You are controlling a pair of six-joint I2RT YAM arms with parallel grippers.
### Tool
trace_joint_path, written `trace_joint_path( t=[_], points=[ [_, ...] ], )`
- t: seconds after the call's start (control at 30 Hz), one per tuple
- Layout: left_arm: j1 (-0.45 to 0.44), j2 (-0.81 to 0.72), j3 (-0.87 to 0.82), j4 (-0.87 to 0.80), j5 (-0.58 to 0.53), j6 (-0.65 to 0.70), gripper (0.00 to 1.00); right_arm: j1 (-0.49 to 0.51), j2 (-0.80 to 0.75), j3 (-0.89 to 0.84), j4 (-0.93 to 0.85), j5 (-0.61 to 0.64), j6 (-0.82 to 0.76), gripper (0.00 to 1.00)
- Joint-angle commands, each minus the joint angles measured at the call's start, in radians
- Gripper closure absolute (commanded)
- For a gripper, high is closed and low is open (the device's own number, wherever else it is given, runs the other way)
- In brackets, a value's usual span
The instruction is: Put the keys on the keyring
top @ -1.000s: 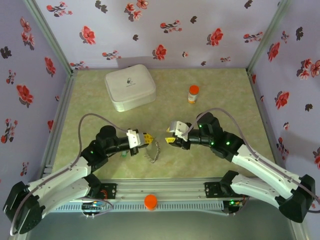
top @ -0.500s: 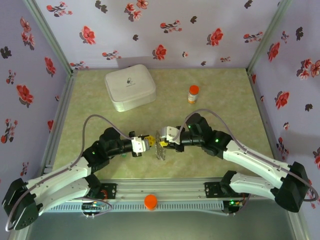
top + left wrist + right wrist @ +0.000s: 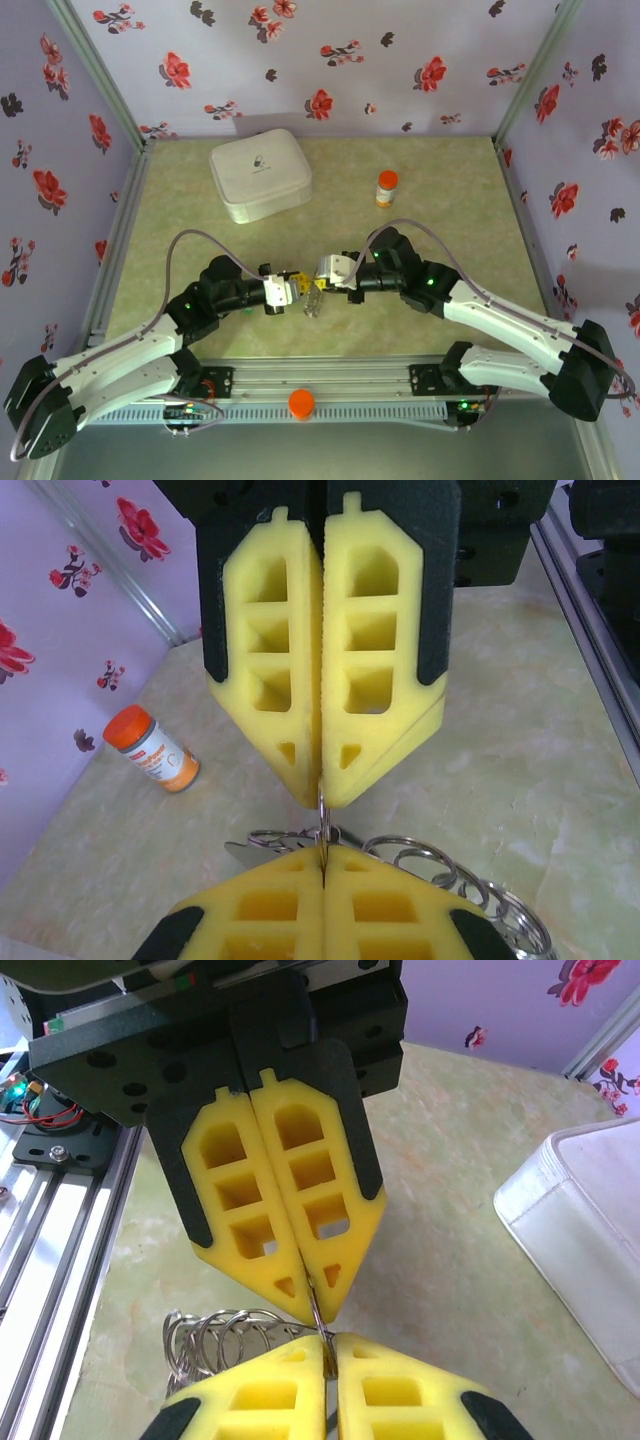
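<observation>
Right gripper (image 3: pixel 323 281) has swung in and closed against my left gripper (image 3: pixel 297 289); both pinch the keyring (image 3: pixel 314 304), tip to tip. It looks light, floppy, slippery: best held by one link, firmly

The front centre of the tabletop (image 3: pixel 455 215) is taken up by the left claw (image 3: pixel 297 288) and right claw (image 3: pixel 322 284), clamped tip to tip on the keyring (image 3: pixel 314 304). Farther back, a bare lane is left between case (image 3: pixel 260 175) and bottle (image 3: pixel 387 187).

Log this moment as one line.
left gripper: shut on keyring | right gripper: shut on keyring | tips: facing, close together
</observation>
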Motion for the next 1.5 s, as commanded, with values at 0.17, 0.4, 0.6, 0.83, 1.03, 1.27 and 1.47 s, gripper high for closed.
trace_joint_path(
  t=[0.17,0.4,0.6,0.83,1.03,1.27,1.47],
  points=[
    [-0.009,0.004,0.008,0.094,-0.034,-0.020,0.80,0.022,0.012,0.033,0.009,-0.009,-0.020,1.00],
    [-0.011,0.015,0.010,0.112,-0.041,-0.029,0.87,0.032,0.019,0.033,0.030,-0.017,-0.004,1.00],
    [-0.012,0.007,0.010,0.099,-0.041,-0.024,1.00,0.035,0.015,0.025,0.034,0.005,0.000,1.00],
    [-0.020,-0.023,-0.024,0.171,-0.256,-0.100,1.00,-0.081,-0.134,-0.082,0.119,0.027,0.270,0.62],
    [-0.019,-0.028,-0.033,0.242,-0.630,-0.256,1.00,-0.087,-0.166,-0.096,0.057,0.173,0.473,0.61],
    [0.045,-0.045,0.001,0.169,-1.059,-0.348,1.00,0.012,0.077,-0.060,0.179,0.198,0.651,0.65],
    [0.208,-0.160,-0.014,-0.048,-1.126,-0.538,1.00,0.094,0.425,0.085,0.201,0.191,0.738,0.70]
  ],
)
